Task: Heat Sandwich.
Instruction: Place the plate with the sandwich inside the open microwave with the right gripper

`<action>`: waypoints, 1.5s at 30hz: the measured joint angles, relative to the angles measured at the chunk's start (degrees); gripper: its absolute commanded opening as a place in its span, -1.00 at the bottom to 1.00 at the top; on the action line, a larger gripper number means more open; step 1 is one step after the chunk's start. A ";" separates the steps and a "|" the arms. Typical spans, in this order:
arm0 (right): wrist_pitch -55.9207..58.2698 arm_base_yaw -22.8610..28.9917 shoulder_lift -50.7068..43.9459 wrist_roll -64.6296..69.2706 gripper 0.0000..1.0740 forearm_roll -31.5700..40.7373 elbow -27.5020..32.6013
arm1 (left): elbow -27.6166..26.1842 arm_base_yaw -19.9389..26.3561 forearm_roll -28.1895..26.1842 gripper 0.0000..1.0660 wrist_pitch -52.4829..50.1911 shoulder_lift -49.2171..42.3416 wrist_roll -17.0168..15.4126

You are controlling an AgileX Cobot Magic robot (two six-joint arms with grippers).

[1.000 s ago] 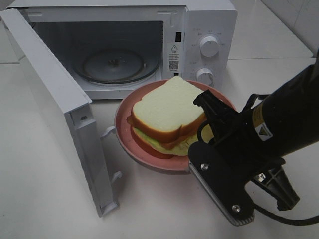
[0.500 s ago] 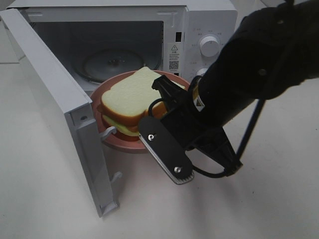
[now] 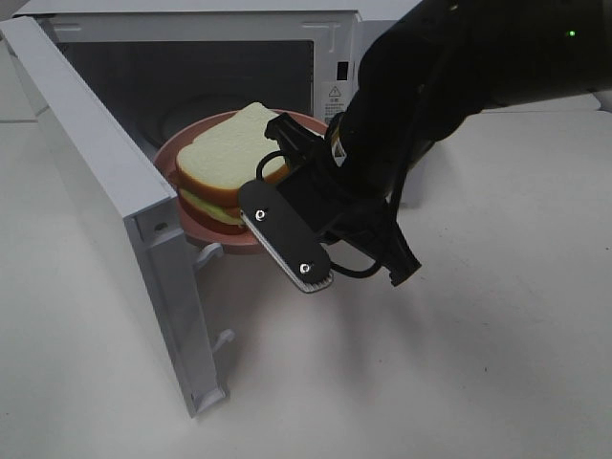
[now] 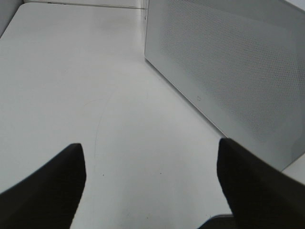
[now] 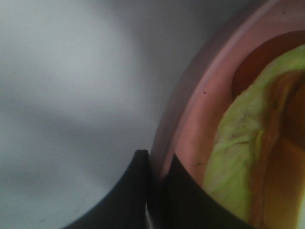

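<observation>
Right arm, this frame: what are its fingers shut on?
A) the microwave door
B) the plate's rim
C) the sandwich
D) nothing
B: the right wrist view shows the right fingers pinching the plate at its rim, with the sandwich lying on it.

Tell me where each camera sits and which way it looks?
Exterior high: mounted up high, looking down at the table, open microwave and right gripper holding the plate with the sandwich; the right arm shows.
Left wrist: on the left arm, looking past the open left gripper over the table toward a white dotted panel.
Right wrist: on the right arm, close on the plate rim pinched by its gripper.
Shared: exterior and right wrist both show plate, sandwich, right gripper.
</observation>
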 measured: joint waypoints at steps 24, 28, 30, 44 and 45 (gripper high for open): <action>2.12 -3.38 17.99 -1.83 -1.00 4.53 -25.27 | 0.00 0.00 0.00 0.36 0.00 0.00 0.00; 2.18 -4.07 22.12 0.40 -1.00 4.53 -31.17 | 0.00 0.00 0.00 0.36 0.00 0.00 0.00; 2.18 -4.18 23.89 1.38 -1.00 4.47 -33.29 | 0.00 0.00 0.00 0.36 0.00 0.00 0.00; 1.32 -5.90 33.17 2.01 -1.00 5.10 -45.66 | 0.00 0.00 0.00 0.36 0.00 0.00 0.00; 1.03 -6.07 33.29 2.01 -1.00 5.16 -45.89 | 0.00 0.00 0.00 0.36 0.00 0.00 0.00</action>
